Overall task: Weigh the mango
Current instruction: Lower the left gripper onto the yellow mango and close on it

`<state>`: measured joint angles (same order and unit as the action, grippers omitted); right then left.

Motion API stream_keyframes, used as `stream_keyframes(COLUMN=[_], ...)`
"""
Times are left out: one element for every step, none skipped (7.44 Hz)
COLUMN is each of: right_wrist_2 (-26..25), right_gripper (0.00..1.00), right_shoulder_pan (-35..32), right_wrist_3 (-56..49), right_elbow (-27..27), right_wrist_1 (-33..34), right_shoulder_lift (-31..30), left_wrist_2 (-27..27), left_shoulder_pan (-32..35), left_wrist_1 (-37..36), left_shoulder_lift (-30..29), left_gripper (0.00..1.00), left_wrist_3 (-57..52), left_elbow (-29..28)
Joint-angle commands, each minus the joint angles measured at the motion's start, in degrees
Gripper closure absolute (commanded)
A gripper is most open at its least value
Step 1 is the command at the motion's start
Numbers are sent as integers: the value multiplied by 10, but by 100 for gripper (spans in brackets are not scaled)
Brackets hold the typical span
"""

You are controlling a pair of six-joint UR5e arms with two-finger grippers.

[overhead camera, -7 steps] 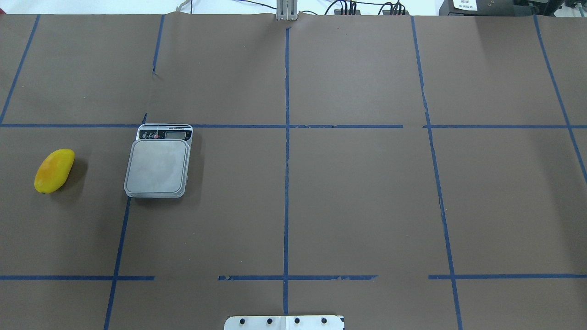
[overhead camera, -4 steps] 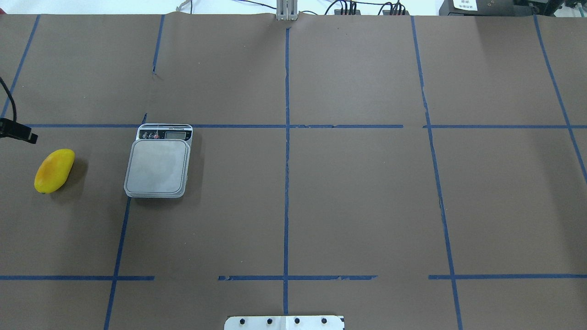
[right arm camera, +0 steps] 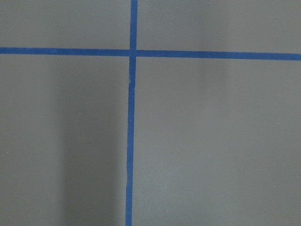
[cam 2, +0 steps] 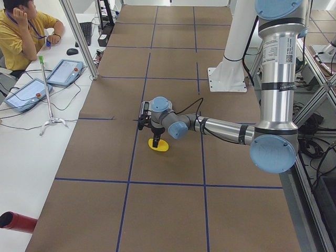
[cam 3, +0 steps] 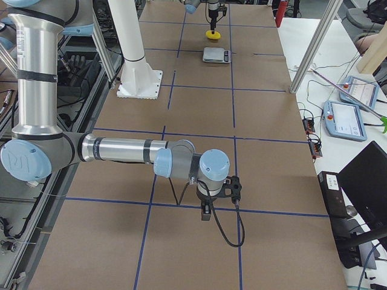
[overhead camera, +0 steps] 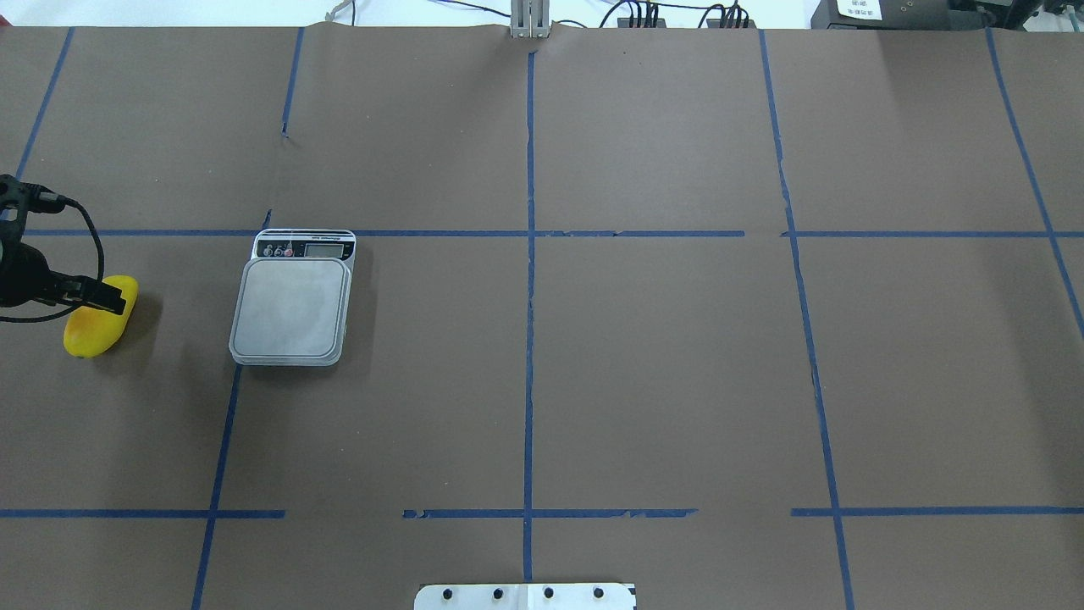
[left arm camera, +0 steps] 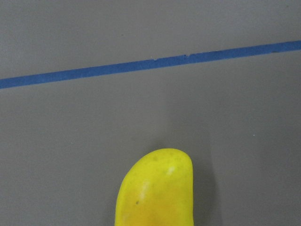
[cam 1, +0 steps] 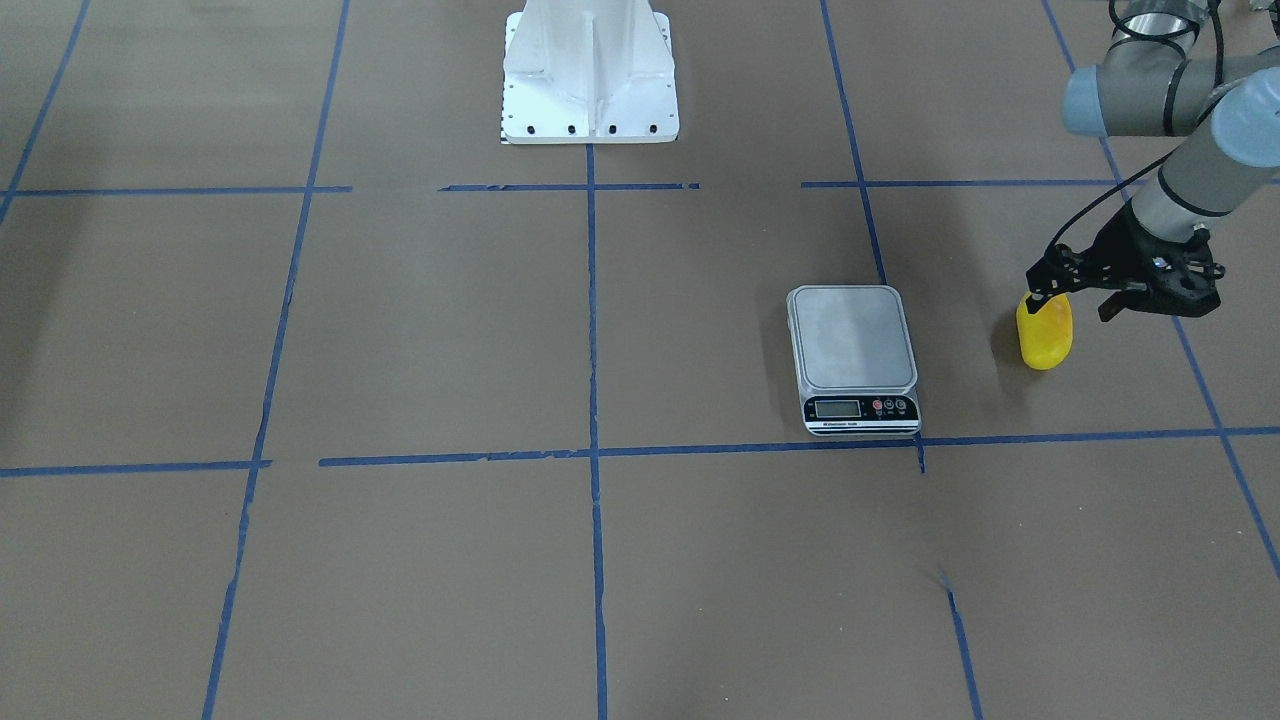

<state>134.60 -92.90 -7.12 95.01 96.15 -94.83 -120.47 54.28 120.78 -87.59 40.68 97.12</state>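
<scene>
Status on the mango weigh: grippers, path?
Left gripper open over mango. Right gripper far off, state unclear. Mango on table beside scale, platform bare. Nothing between them.

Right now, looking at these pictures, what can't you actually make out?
- Scale readout: too small to read in every view.
- Left pincer: mostly cut off by the overhead view's left edge. No view settles whether it touches the mango.
- Part of the mango: covered by that pincer in the overhead view, cut off by the bottom edge in the left wrist view.
- Right pincer: seen only from the right side, too small to tell whether it's open.
</scene>
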Motion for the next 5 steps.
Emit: stream_keyframes(right_wrist_2=[0, 0, 0, 0, 0], right_gripper=[0, 0, 0, 0, 0], right_shoulder_pan=[0, 0, 0, 0, 0], right_wrist_3=[0, 0, 0, 0, 0], right_elbow=[0, 0, 0, 0, 0], right_wrist_1=[0, 0, 0, 0, 0], right_shoulder_lift=[0, 0, 0, 0, 0], left_wrist_2=[5, 3, 3, 2, -2], left_shoulder_pan=[-5, -7, -8, -8, -8], left_wrist_1=[7, 43, 59, 60, 59], left_shoulder_lift=[-9, -19, -20, -19, -18], left_gripper=[0, 0, 4, 30, 74], left_wrist_3=[-1, 6, 6, 6, 6], left_elbow=[-33, -67, -71, -70, -64])
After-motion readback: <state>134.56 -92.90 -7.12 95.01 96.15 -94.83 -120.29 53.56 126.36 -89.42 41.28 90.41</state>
